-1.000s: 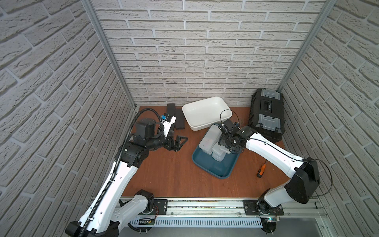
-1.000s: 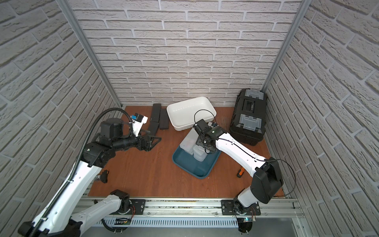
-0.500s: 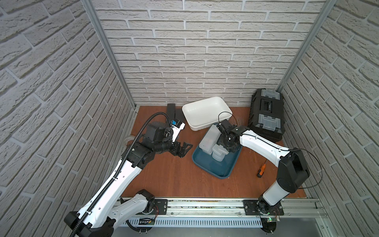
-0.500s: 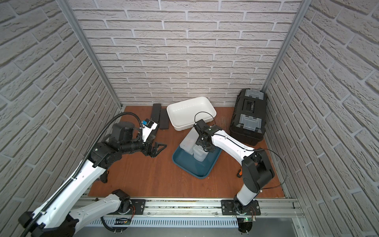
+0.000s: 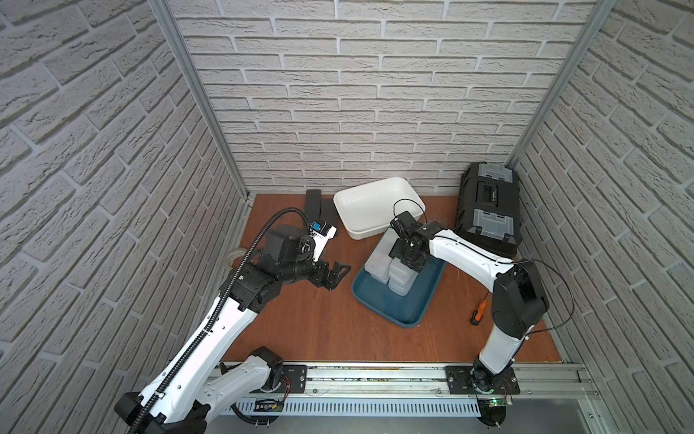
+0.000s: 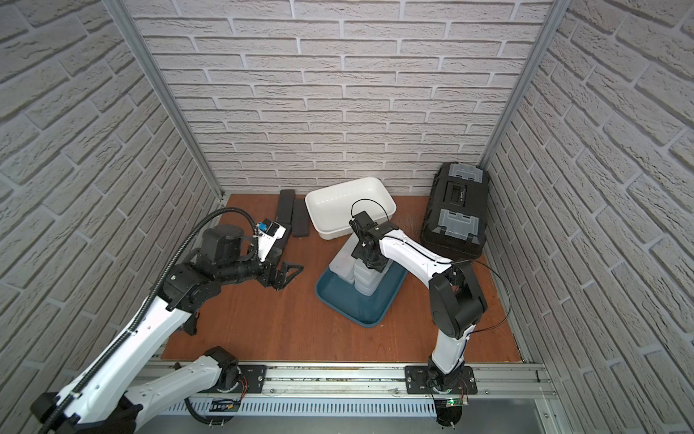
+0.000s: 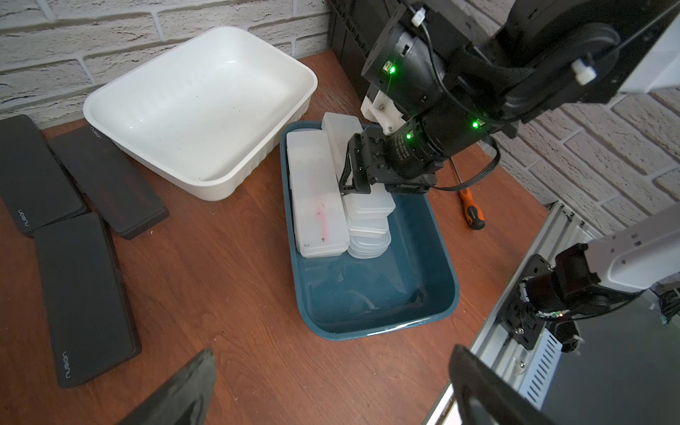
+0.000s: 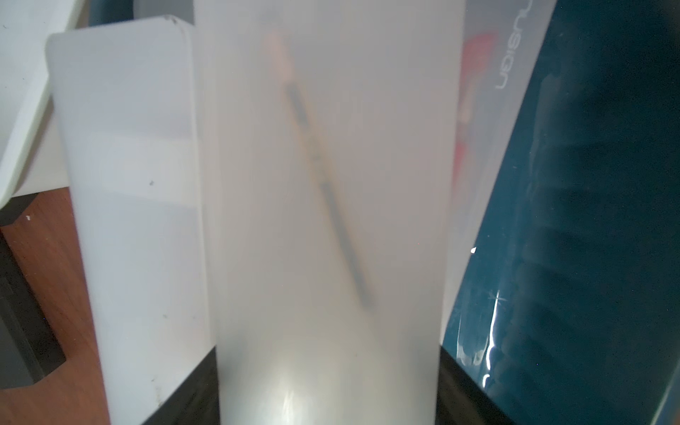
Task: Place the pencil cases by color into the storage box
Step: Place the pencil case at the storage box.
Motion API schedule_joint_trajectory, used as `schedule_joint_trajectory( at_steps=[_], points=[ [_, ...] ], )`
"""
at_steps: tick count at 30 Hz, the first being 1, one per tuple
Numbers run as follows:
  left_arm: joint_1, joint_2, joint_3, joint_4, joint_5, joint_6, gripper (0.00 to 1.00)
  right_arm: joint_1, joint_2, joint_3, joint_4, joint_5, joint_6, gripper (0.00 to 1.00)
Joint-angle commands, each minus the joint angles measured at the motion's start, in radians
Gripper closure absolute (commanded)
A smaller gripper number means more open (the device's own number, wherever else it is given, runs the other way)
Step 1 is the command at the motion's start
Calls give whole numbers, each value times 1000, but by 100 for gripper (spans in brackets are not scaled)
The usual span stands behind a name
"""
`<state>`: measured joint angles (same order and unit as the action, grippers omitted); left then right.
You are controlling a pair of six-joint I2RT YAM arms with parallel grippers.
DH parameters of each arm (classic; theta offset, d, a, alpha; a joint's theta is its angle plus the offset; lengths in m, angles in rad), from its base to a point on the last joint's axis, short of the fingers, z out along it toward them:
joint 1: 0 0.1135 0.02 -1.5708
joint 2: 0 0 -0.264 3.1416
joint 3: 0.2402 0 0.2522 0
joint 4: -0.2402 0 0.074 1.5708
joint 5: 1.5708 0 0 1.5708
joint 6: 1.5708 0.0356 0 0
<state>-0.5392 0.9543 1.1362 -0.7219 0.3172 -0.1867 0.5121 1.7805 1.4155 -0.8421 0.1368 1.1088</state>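
My right fingers [image 8: 187,399] clamp a frosted pencil case [image 8: 323,184] over the blue tray [image 7: 368,331]; my left fingers [image 7: 180,390] spread wide above the worktop [image 5: 319,323].

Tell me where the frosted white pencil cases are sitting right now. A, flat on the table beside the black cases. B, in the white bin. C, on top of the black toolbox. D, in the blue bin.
D: the frosted white pencil cases are stacked inside the blue bin, while the white bin next to it holds none.
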Motion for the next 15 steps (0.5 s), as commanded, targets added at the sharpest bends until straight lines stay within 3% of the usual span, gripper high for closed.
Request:
schedule_joint_trajectory(
  at_steps=[1, 8, 15],
  points=[
    [-2, -20, -15, 12, -4, -8, 2, -3, 6, -1, -2, -4, 25, 40],
    [-1, -21, -21, 13, 8, -12, 2, -1, -7, -10, -23, 7, 21, 37],
    [-2, -12, -23, 8, -13, -10, 2, -1, -3, -7, -37, 1, 2, 28]
  ],
)
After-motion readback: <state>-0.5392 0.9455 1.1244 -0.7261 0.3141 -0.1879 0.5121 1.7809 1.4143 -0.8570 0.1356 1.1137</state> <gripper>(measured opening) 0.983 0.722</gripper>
